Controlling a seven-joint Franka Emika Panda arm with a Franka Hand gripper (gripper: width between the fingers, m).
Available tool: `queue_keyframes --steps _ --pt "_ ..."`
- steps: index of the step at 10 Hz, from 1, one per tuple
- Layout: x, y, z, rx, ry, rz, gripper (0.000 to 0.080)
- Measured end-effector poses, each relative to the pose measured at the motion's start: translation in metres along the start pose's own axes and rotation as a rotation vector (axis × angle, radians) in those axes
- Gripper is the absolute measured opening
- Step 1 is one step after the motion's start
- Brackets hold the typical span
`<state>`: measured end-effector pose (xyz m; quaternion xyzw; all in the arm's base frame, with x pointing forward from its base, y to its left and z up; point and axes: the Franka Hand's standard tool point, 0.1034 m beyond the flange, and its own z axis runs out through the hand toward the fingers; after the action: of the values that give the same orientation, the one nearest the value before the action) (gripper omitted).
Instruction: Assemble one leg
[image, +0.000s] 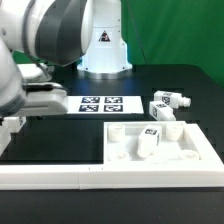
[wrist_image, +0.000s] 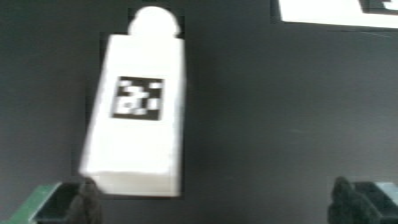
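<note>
On the table (image: 60, 135), toward the back: marker board (image: 100, 103), just in front of the robot base (image: 103, 55). At the exterior view's right of the board, apart from it: first leg (image: 170, 100), second leg (image: 160, 112) just beside, nearer the front. Before those: tabletop (image: 190, 150), third leg (image: 149, 141) on it. Along the front: low wall (image: 45, 178), just before the tabletop. Wrist view: fourth leg (wrist_image: 137, 110) flat on the table between the gripper (wrist_image: 214, 200) fingers, nearer one of them.
</note>
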<state>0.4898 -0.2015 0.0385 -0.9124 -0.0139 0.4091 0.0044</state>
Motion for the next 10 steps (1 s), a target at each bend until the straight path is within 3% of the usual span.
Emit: queue_keyframes --steps 2,6,8,10 --pt "-0.008 0.022 -0.025 -0.063 0.003 -0.003 0.0649" --pt "0.000 0.023 -0.023 -0.068 0.008 0.031 0.0649" --pt "0.002 0.010 -0.006 -0.063 -0.027 0.044 0.0649" --pt "0.003 0.001 0.025 -0.050 -0.084 0.080 0.0649"
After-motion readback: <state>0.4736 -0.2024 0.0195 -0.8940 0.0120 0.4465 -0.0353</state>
